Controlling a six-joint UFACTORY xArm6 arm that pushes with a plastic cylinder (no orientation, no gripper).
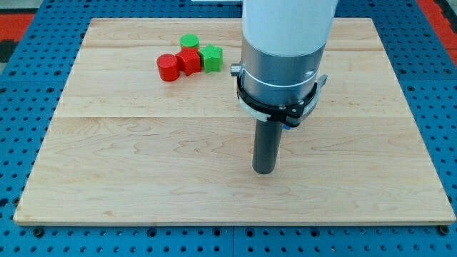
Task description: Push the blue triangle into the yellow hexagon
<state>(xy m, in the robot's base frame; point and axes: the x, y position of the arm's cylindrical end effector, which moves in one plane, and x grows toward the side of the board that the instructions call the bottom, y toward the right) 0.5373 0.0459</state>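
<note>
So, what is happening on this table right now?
A robot arm ends in a dark rod, and my tip rests on the wooden board, touching no block. Four blocks sit clustered near the view's top left: a red cylinder, a red block, a green cylinder and a green block. No blue triangle or yellow hexagon shows; the arm may hide them.

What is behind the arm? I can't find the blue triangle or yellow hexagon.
Neither shows. The arm covers the board behind it; only a blue sliver peeks out at its collar. My tip rests on bare wood, far from the red and green blocks.
</note>
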